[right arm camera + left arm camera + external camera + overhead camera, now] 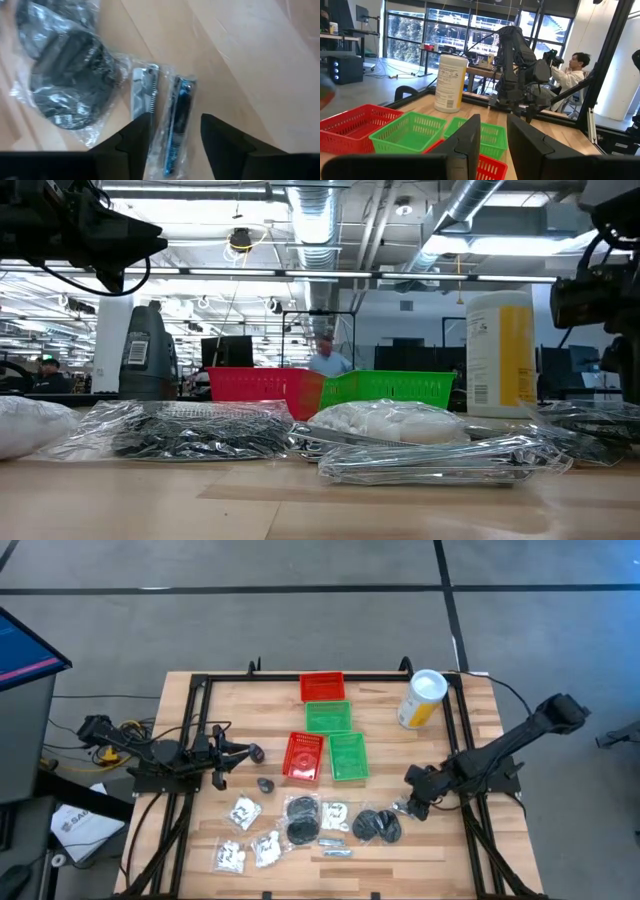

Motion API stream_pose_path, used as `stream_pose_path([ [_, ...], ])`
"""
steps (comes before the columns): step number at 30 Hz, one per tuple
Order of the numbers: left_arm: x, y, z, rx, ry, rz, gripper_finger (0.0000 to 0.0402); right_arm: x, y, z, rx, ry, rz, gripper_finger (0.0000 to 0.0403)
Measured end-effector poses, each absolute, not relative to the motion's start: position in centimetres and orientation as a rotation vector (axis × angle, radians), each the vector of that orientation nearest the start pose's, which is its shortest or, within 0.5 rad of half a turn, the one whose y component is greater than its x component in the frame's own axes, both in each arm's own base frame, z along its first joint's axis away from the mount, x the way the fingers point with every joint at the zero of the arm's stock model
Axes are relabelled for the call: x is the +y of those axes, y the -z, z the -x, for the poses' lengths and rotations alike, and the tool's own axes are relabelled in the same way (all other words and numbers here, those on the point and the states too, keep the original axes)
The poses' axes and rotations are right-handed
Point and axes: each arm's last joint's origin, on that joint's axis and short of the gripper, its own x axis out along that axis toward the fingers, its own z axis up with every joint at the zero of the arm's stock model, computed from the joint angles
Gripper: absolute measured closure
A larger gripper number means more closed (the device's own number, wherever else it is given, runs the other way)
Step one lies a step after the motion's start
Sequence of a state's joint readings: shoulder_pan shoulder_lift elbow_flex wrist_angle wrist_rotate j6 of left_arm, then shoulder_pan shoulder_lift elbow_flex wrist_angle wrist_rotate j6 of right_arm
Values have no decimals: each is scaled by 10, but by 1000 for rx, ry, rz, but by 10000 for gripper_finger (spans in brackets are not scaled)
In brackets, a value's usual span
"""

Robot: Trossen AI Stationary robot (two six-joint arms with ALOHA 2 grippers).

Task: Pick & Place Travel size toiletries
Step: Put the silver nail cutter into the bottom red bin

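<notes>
The travel size toiletries lie along the table's near part: clear packets with white contents (243, 810), black discs in clear wrap (300, 830) (378, 825), slim silvery sachets (336, 852), and a small dark grey piece (265, 783). My right gripper (408, 806) is open just right of the black discs. In its wrist view, my right gripper (175, 120) has a finger on either side of a clear sachet with a slim dark item (177, 117); I cannot tell whether they touch. My left gripper (238, 752) (493, 120) is open and empty, left of the baskets.
Two red mesh baskets (322, 687) (304, 755) and two green ones (328, 717) (348, 755) stand mid-table. A tall yellow canister with a white lid (423, 698) stands far right. A dark frame (190, 690) rims the table. A person (570, 70) sits beyond it.
</notes>
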State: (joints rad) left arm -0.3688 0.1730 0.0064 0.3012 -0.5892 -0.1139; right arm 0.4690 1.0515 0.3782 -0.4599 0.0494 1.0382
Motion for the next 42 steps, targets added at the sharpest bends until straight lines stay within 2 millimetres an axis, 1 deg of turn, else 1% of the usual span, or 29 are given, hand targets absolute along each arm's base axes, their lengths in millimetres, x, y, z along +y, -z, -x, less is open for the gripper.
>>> stream_pose_path([
  [6,-22,-180,-101,-131,-213,175,314,72,-130,-145,1200,260,-608,222],
  [12,-22,-180,-101,-131,-214,175,314,75,-123,-152,1226,292,-586,237],
  [15,-22,-179,-102,-127,-214,173,314,76,-123,-154,1242,298,-562,256],
  [17,-22,-179,-102,-122,-214,170,314,78,-124,-157,1244,288,-544,276],
  [22,-23,-177,-104,-101,-216,159,314,79,-125,-161,1250,260,-519,354],
  [23,-23,-176,-104,-94,-217,155,314,80,-126,-161,1251,253,-514,362],
  [28,-24,-174,-106,-75,-217,146,314,80,-128,-162,1225,251,-497,361],
  [30,-24,-175,-106,-78,-218,147,314,80,-132,-164,1213,257,-469,361],
  [35,-24,-177,-107,-98,-216,157,314,81,-152,-176,1132,232,-414,361],
  [42,-25,-183,-108,-161,-179,198,314,73,-187,-202,967,218,-289,361],
])
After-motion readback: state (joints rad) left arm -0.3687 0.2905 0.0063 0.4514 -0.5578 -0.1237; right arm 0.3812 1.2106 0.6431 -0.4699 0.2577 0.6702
